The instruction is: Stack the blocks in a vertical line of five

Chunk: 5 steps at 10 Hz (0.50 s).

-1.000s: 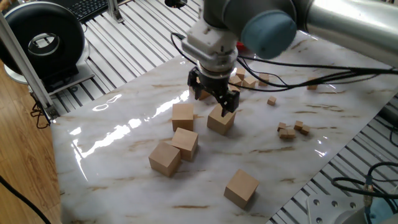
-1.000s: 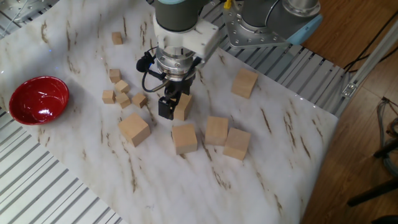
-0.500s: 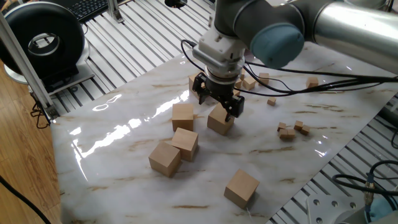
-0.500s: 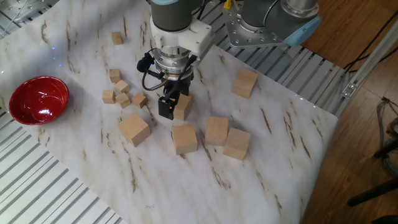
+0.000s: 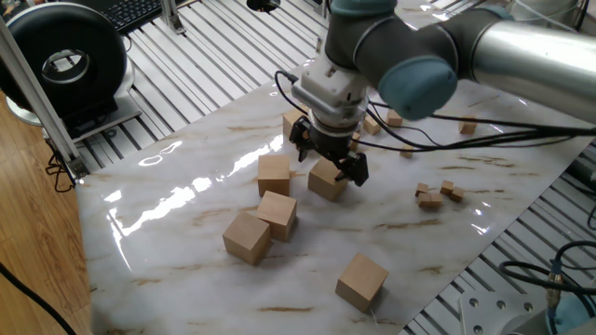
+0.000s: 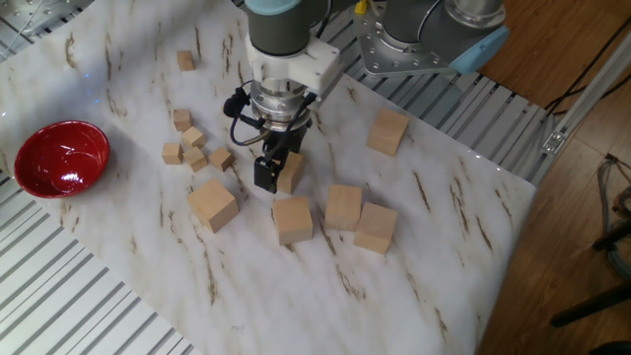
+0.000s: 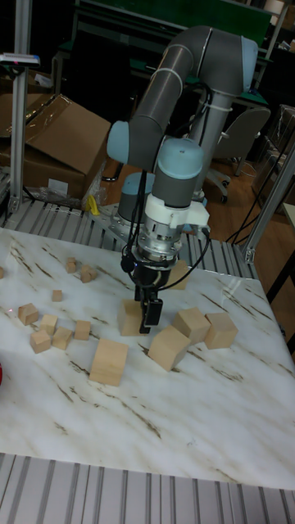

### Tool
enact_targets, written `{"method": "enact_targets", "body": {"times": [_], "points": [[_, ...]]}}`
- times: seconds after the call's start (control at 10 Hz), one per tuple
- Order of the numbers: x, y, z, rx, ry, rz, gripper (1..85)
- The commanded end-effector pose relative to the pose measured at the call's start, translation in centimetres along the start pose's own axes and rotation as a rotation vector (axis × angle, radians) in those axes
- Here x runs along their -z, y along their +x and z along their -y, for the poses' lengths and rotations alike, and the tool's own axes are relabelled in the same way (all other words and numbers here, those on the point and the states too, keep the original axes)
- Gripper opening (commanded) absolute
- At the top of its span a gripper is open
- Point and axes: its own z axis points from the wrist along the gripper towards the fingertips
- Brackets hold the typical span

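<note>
Six large tan wooden blocks lie on a white marble-patterned table (image 6: 414, 256), none stacked. One block (image 5: 327, 179) (image 6: 289, 171) (image 7: 131, 318) sits between the two black fingers of the gripper (image 5: 329, 160) (image 6: 272, 170) (image 7: 144, 313), resting on the table surface. The fingers straddle it, one on each side; whether they press its faces or stand just off them cannot be told.

The grey arm comes in from above and its wrist points straight down over this block, with black cables looping beside the wrist.

Just beside the straddled block are three more: one block (image 5: 274, 174) (image 6: 293, 219) closest to it, and two others (image 5: 277, 213) (image 6: 343, 207) and (image 5: 247, 235) (image 6: 376, 228) touching or nearly touching each other. A fifth block (image 5: 361, 281) (image 6: 213, 204) (image 7: 108, 362) lies apart, nearer the table's edge. Another large cube (image 6: 388, 131) sits near the arm's base.

Small wooden cubes (image 6: 194, 148) (image 7: 49, 332) are scattered in loose clusters, one of them close to a big block. A red bowl (image 6: 61, 158) stands near one edge of the table.
</note>
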Motion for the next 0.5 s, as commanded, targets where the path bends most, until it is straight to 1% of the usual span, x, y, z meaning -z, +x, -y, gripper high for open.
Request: {"method": "enact_targets", "body": {"times": [0.0,0.1,0.3,0.4], "points": [[0.4,1.1,0.1,-0.014,0.020,-0.043,85.0],[0.7,1.1,-0.2,-0.020,0.011,-0.043,85.0],[1.2,1.0,0.0,-0.029,0.018,-0.046,85.0],[1.6,0.8,-0.1,-0.043,0.010,-0.043,85.0]]}}
